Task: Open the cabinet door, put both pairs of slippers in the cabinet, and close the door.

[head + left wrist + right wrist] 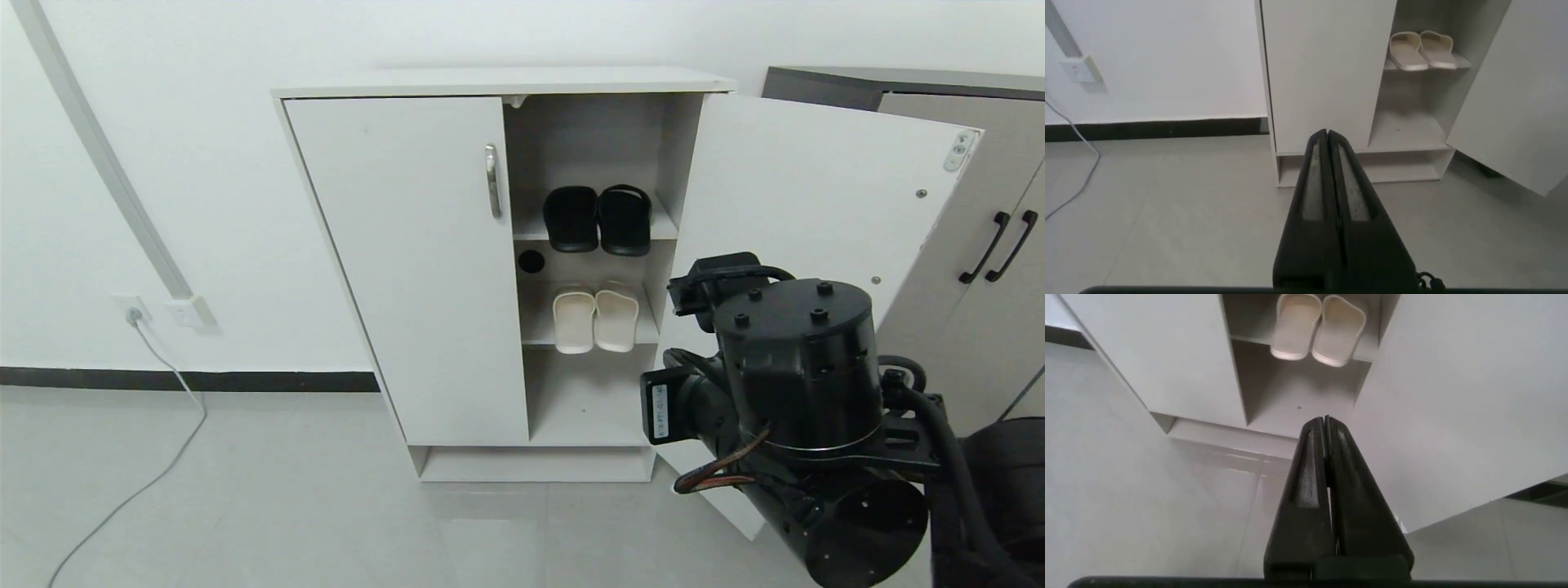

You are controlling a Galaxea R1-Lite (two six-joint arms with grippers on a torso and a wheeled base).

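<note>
Over by the left wall, a grey cable (pixel 167 453) is trailing from a socket (pixel 131 313) down onto the floor tiles (pixel 286 523), with a blank wall plate (pixel 189 313) sitting just beside the socket. Moving right, the white cabinet (pixel 506 80) is standing against the wall. Its left door (pixel 408 269) is sitting shut, and a metal handle (pixel 492 181) is running upright along that door's inner edge.

In the left wrist view, the left gripper (pixel 1327 137) is hovering above the tiles, facing the base of that shut door. Its jaws are pressing together with nothing between them.

Past the handle, the right half of the cabinet is standing open. The black slippers (pixel 598 219) are lying side by side on the upper shelf. Below them a round hole (pixel 531 262) is showing in the back panel. The white slippers (pixel 595 318) are lying side by side on the middle shelf, and the bottom compartment is sitting bare beneath them.

In the right wrist view, the right gripper (pixel 1325 425) is pointing toward that bottom compartment, just beside the inner face of the right door (pixel 808 196). Its jaws are also pressed tight together, gripping nothing. The right door is swinging wide out toward the room, with the right arm (pixel 800 384) hanging in front of its lower part. Further right, a grey cupboard (pixel 939 269) with two black handles is standing partly behind the open door.
</note>
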